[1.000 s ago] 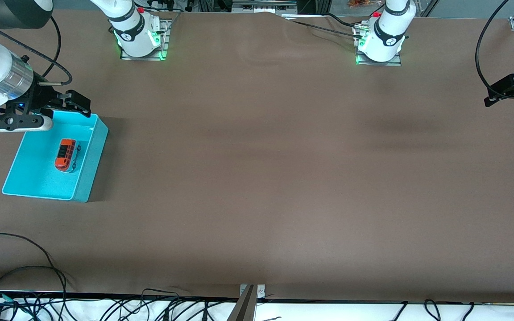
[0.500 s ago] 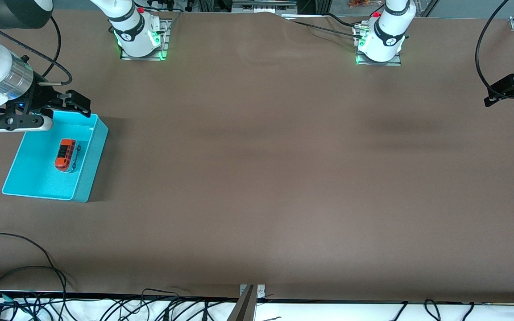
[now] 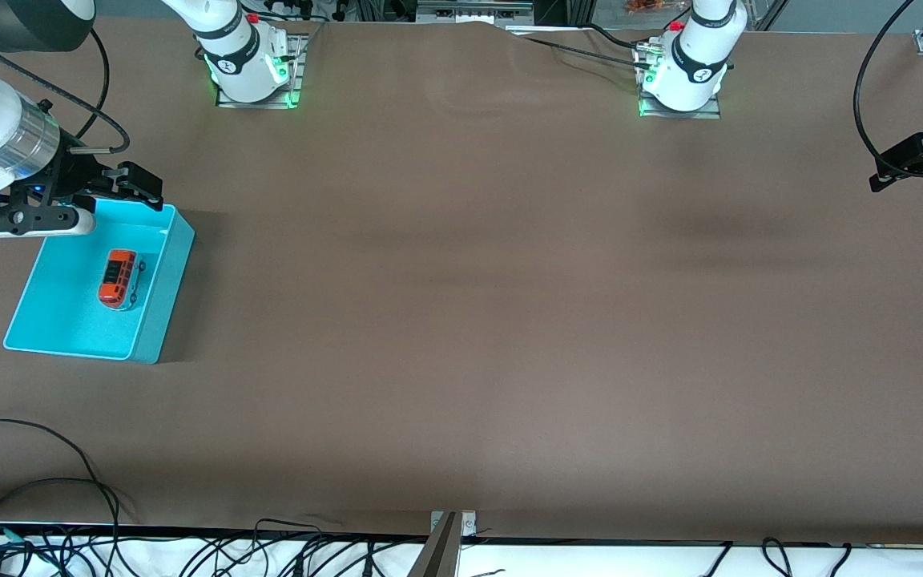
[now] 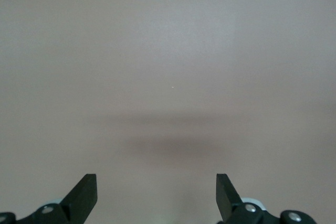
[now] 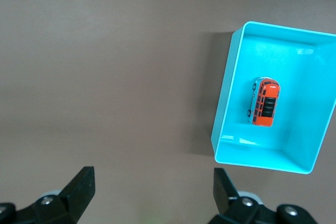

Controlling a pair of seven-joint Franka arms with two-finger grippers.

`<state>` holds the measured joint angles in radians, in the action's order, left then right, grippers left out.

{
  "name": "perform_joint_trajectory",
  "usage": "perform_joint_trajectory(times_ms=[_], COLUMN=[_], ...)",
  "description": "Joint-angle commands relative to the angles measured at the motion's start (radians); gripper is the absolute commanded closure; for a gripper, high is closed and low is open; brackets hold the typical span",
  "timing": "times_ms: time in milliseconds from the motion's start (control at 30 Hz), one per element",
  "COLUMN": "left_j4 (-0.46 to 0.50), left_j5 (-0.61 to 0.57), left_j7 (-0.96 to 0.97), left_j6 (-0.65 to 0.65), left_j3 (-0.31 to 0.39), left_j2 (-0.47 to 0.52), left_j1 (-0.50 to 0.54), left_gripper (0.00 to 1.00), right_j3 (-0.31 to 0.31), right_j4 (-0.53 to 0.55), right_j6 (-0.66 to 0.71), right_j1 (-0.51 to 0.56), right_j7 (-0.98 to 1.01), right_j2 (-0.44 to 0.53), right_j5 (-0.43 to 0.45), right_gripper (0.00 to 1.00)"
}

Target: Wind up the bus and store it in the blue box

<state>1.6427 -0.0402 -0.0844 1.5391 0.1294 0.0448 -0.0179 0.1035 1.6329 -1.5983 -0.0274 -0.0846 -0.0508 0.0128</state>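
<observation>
The small orange-red bus (image 3: 119, 278) lies on its wheels inside the blue box (image 3: 61, 304), toward the right arm's end of the table. My right gripper (image 3: 141, 185) hangs open and empty high above bare table beside the box. In the right wrist view the bus (image 5: 265, 102) rests in the box (image 5: 224, 114), off to one side of the open right gripper (image 5: 154, 178). My left gripper (image 3: 882, 174) waits at the left arm's end of the table. The left wrist view has the open left gripper (image 4: 156, 183) over bare brown table.
The two arm bases (image 3: 251, 68) (image 3: 682, 76) stand along the table's edge farthest from the front camera. Loose black cables (image 3: 69, 481) lie along the edge nearest that camera, beside a small metal bracket (image 3: 452, 529). A brown cover (image 3: 477, 304) spans the table.
</observation>
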Motion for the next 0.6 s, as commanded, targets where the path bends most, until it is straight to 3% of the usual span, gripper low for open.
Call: perform_joint_trajectory(times_ms=[0,567], left_j4=[-0.035,-0.034], left_j5=[-0.013,-0.013], left_j7=[0.006,0.006], left_j6=[-0.023,-0.023], left_j3=[-0.002,-0.004], left_j2=[-0.016,-0.014], left_j1=[0.004,0.004], left_gripper=[0.00,0.00], right_j3=[-0.004,-0.015], right_j4=[-0.031,-0.031], right_j6=[0.020,0.021], right_j1=[0.001,-0.005], right_j7=[-0.015,-0.018], right_j2=[-0.012,-0.011], right_j5=[0.010,0.010], right_gripper=[0.00,0.00])
